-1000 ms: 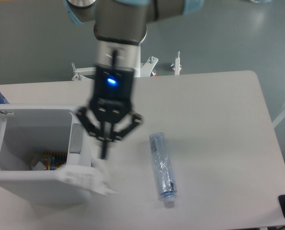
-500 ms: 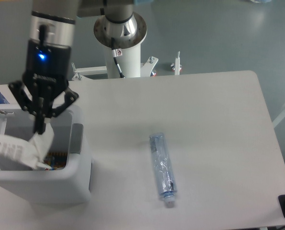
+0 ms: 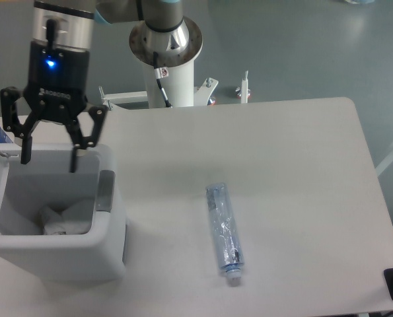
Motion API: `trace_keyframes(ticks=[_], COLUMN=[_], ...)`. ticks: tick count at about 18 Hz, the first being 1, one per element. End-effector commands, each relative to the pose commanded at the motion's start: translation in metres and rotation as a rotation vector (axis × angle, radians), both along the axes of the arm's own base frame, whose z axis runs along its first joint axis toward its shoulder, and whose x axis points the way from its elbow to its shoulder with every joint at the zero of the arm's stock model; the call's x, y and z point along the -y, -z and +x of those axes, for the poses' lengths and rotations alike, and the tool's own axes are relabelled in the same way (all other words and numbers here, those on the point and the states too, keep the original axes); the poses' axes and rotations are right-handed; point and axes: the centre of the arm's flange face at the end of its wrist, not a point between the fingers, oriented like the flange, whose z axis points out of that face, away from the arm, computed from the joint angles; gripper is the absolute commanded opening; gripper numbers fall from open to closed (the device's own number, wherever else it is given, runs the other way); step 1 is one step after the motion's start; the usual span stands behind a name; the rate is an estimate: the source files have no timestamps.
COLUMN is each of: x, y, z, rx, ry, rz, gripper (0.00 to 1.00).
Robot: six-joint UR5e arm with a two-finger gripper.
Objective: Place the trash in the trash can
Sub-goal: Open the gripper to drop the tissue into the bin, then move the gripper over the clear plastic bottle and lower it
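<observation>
Hanging spread-fingered and empty, the black two-finger gripper (image 3: 49,160) sits over the boxy white plastic trash can (image 3: 84,247) where the crumpled white tissue wad (image 3: 67,218) lies, while the flattened clear bluish plastic bottle (image 3: 223,231) waits on the white table (image 3: 302,185).

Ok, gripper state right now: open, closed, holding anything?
Gripper: open and empty, fingers spread above the trash can. The tissue wad lies inside the can, apart from the fingers.

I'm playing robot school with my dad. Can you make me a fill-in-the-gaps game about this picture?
1. The tissue wad lies inside the ____.
2. The gripper above the trash can is ____.
3. The flattened bottle lies on the ____.
4. The bottle's cap is ____ in colour.

Missing words: trash can; open; table; white
</observation>
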Motion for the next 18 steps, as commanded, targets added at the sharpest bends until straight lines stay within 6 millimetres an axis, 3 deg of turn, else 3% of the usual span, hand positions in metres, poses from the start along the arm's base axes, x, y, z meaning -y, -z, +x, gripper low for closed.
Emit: trace_keyframes(ticks=[4,7,11,16,18], x=[0.001,0.005,0.0,-0.011,-0.02], y=[0.036,0.063,0.13,0.195,0.238], z=[-0.076,-0.116,-0.164,-0.196,-0.208], rx=[0.055,0.051,0.089,0.135,0.163], ry=[-0.123,-0.204,-0.269,-0.285,-0.28], rz=[-0.046,-0.106,-0.214,-0.296,-0.347], gripper=[1.0,1.0,1.0,1.0,1.0])
